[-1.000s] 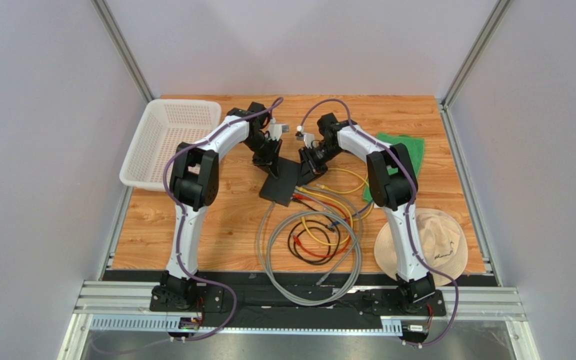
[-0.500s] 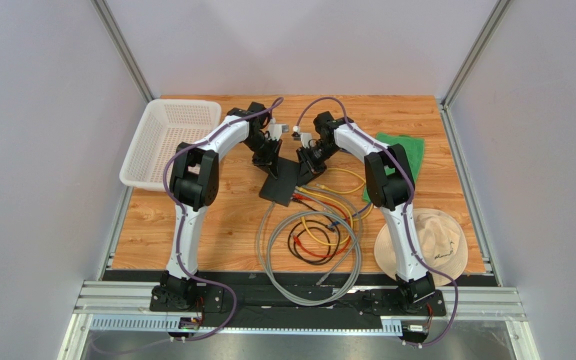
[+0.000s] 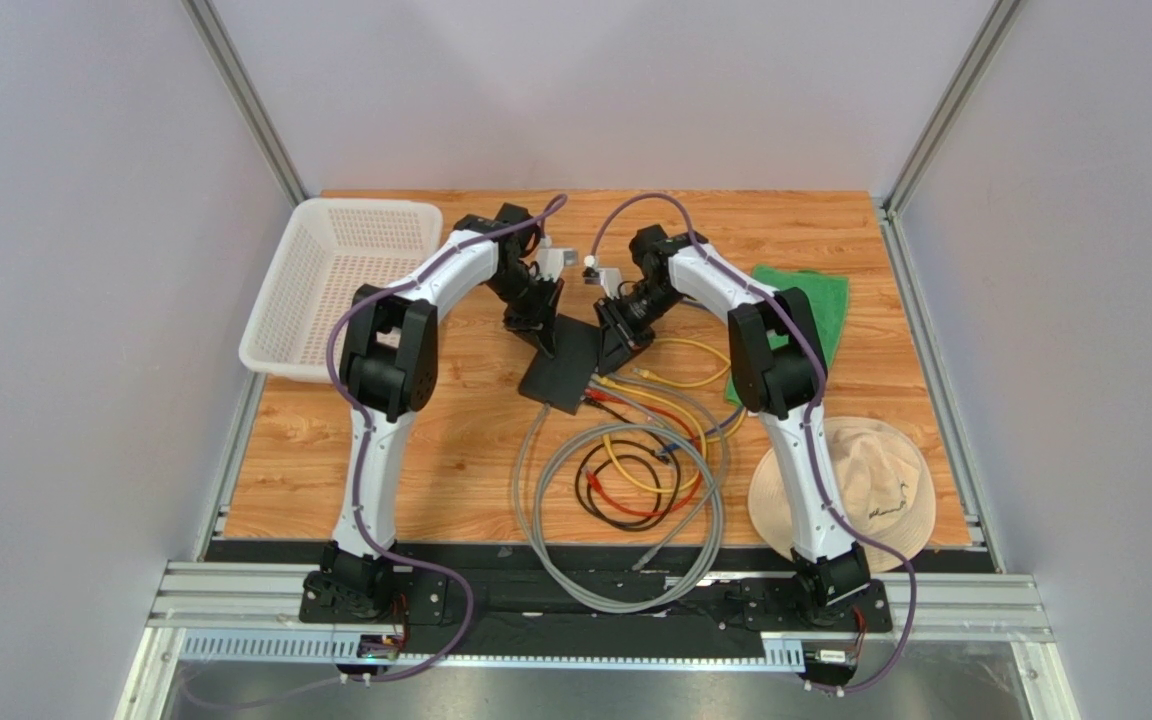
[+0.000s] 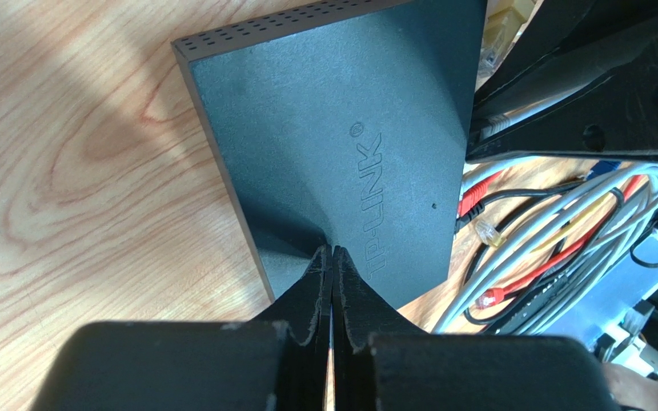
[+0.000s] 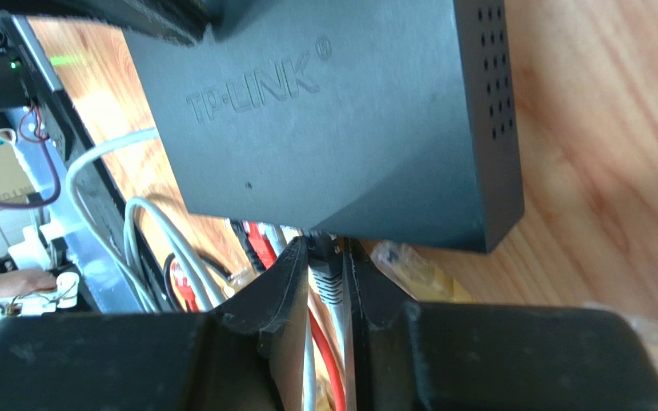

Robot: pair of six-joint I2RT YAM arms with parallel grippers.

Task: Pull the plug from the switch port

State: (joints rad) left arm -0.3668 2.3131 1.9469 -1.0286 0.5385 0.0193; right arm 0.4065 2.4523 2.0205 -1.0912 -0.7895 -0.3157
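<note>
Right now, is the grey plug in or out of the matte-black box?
In: grey plug meets the black box edge between right gripper fingers.

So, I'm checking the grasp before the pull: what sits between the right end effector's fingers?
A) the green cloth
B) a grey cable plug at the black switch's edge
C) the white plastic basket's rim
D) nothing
B: the right wrist view shows the right end effector closed around a grey cable plug at the edge of the flat matte-black rectangular switch.
</note>
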